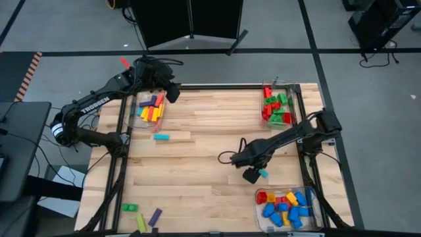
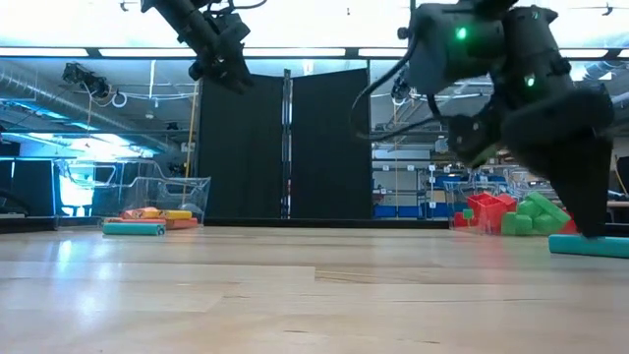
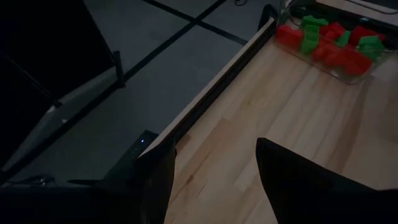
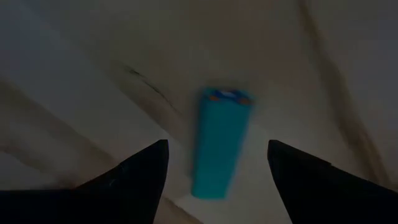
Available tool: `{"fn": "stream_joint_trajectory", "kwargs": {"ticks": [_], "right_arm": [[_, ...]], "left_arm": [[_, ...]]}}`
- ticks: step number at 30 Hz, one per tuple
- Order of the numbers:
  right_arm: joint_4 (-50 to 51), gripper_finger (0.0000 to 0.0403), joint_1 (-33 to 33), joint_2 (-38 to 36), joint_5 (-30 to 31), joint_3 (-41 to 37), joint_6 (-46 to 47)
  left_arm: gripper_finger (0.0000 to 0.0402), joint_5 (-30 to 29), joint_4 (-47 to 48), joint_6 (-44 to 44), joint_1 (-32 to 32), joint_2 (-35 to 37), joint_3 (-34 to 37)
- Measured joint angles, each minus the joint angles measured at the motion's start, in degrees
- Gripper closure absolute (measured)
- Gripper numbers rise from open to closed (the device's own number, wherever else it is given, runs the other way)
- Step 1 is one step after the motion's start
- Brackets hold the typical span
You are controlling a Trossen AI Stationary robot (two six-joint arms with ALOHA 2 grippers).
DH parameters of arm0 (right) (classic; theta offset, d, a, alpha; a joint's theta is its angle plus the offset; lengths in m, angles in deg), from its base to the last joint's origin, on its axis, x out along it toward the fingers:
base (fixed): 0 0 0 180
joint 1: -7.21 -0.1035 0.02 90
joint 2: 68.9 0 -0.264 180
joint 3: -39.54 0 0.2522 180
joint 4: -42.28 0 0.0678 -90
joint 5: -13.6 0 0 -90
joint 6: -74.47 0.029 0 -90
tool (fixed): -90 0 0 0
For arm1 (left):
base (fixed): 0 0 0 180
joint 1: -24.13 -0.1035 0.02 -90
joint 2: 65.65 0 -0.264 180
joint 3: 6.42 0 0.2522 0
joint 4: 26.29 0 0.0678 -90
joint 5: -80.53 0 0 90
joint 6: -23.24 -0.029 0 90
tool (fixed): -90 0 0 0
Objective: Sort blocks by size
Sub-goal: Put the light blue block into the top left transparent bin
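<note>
The right gripper (image 1: 252,175) is low over the worktop (image 1: 204,151), near the right side. Its jaws are apart. A teal bar (image 4: 219,144) lies flat on the wood between the two dark fingers (image 4: 134,177), and they do not seem to touch it. From above, only the end of this teal bar (image 1: 263,173) peeks out beside the gripper. In the low view the bar (image 2: 588,246) rests on the wood at the right edge, under the big dark arm.

The left gripper (image 1: 172,91) is up high by the back left corner of the worktop. Its jaws are apart and hold nothing.

Under the left gripper is a clear bin (image 1: 150,107) with long yellow, orange, red and purple blocks (image 1: 152,112) in it. One more teal block (image 1: 161,137) lies on the wood just in front of that bin.

At the back right is a second bin (image 1: 276,105) full of red and green blocks (image 1: 279,107). At the front right is a third bin (image 1: 287,207) with blue, yellow and red blocks (image 1: 289,209) in it.

At the front left, three loose blocks lie near each other on the wood: a green one (image 1: 129,207), a yellow-green one (image 1: 141,222) and a purple one (image 1: 155,216).
</note>
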Motion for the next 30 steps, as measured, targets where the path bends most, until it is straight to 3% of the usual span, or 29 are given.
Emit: {"fn": "stream_joint_trajectory", "kwargs": {"ticks": [7,16,21,30], "right_arm": [[-3.6,0.0141,-0.2,6.6,-3.8,0.3,-1.5],[-6.0,0.0294,-0.2,5.4,-3.4,0.1,0.4],[-6.0,0.0292,-0.2,3.4,-1.8,-0.2,1.7],[-5.0,0.0292,2.7,-4.4,6.4,-0.3,5.5]], "left_arm": [[0.0172,0.0,0.2,0.0,0.0,0.0,0.0],[0.0172,-0.1,0.4,0.0,0.0,0.0,0.0],[0.0172,-0.1,0.3,0.0,0.0,0.0,0.0],[0.0172,0.0,-0.7,0.0,0.0,0.0,0.0]]}}
